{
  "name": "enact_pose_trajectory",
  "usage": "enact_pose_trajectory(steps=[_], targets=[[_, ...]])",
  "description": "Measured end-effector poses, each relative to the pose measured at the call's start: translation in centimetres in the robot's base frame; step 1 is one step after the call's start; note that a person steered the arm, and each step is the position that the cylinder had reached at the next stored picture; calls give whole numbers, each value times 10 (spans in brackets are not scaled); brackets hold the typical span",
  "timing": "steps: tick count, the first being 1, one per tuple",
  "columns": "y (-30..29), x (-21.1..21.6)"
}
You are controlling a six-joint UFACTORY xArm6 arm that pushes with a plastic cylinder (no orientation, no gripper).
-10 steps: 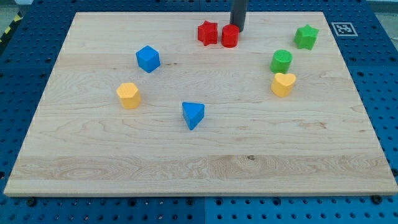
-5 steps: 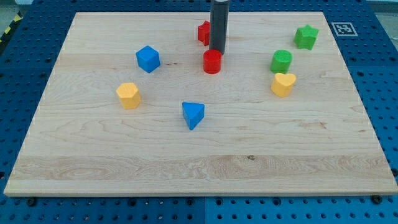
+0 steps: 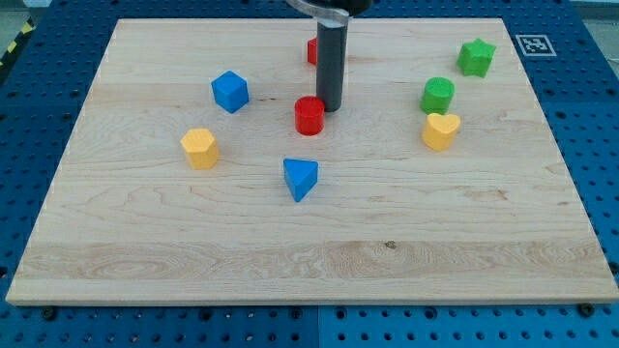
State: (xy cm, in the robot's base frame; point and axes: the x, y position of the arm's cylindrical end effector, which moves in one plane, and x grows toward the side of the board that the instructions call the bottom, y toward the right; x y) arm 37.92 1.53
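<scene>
My tip (image 3: 329,107) rests on the wooden table (image 3: 193,242), touching the red cylinder block (image 3: 309,115) at its 2 o'clock; the blue triangular block (image 3: 300,178) lies at the cylinder's 6 o'clock.

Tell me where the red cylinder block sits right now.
The red cylinder block sits near the board's centre, touching my tip on its upper right, above the blue triangular block.

My tip (image 3: 328,107) touches the red cylinder (image 3: 309,115) on its upper right side, toward the table's (image 3: 145,242) top edge. A second red block (image 3: 312,51) peeks from behind my rod; the blue wedge (image 3: 301,178) lies below.
</scene>
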Motion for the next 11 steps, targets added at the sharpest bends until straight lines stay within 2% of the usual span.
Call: enact_pose_trajectory(steps=[1, 3, 4, 7, 9, 10, 11], targets=[[8, 0], [97, -11], [120, -11], [140, 45], [193, 54], [194, 69], [170, 71]])
